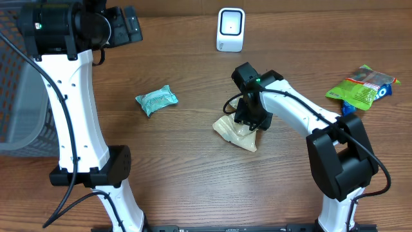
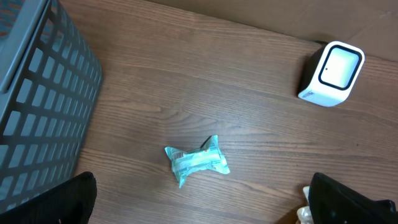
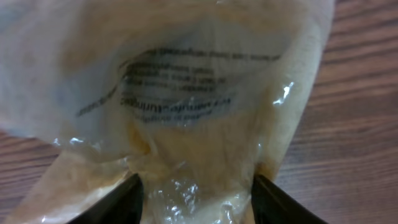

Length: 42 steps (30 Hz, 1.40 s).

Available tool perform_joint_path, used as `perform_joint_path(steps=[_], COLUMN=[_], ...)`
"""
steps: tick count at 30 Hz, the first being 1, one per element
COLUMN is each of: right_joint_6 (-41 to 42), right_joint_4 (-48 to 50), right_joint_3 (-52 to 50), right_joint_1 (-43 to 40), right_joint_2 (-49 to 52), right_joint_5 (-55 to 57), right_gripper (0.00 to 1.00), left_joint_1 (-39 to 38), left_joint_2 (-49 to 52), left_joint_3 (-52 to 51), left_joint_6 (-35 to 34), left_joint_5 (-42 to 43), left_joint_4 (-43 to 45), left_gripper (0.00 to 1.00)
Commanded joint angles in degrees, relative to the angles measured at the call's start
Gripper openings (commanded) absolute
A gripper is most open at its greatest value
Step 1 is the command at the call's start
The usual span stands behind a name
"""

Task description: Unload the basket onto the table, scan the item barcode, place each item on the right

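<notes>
Pouch [image 1: 237, 134] before scanner [image 1: 230, 29], basket [image 1: 13, 84] far left

Quick tally from where I stand. Arms: 2, the L arm [image 1: 71, 96] & R arm [image 1: 302, 113]. Grippers: 2, one per arm, the L gripper [image 1: 129, 26] & R gripper [image 1: 248, 122], w/ 2 fingers each. Scanner [image 1: 230, 29]: 1, white. Basket [image 1: 16, 96]: 1, grey mesh. Table [image 1: 193, 167]: 1. Packets: 3 for sure, i.e. 1 teal pack [image 1: 156, 100], 1 tan bag [image 1: 238, 136], 1 green bag [image 1: 359, 87]. A blue bit [image 1: 348, 107] pokes out by the green bag; can't tell if it's a 4th pkt or the same one. So 3, poss. 4. L wrist cam shows 1 teal pack, 1 scanner, 1 basket; R wrist cam shows just 1 tan bag.
</notes>
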Motion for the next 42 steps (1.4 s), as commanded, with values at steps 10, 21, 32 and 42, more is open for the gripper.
perform_joint_path(steps=[10, 21, 32, 42], right_joint_6=[-7.4, -5.1, 2.6, 2.4], right_joint_4=[3.0, 2.2, 4.4, 4.3], right_joint_3=[-1.5, 3.6, 3.1, 3.1], right_joint_1=[-0.1, -0.9, 2.8, 2.5], right_joint_2=[-0.5, -2.1, 3.5, 5.4], right_joint_5=[-8.0, -10.9, -0.9, -1.9], right_gripper=[0.04, 0.41, 0.73, 0.2], left_joint_1=[-0.7, -0.7, -0.7, -0.7], left_joint_2=[-1.0, -1.0, -1.0, -1.0], left_joint_3=[-0.1, -0.1, -0.1, -0.1], left_joint_6=[-0.3, -0.4, -0.3, -0.3], left_joint_5=[-0.2, -0.2, -0.2, -0.2], left_joint_4=[0.1, 0.1, 0.1, 0.1], left_gripper=[1.0, 1.0, 1.0, 1.0])
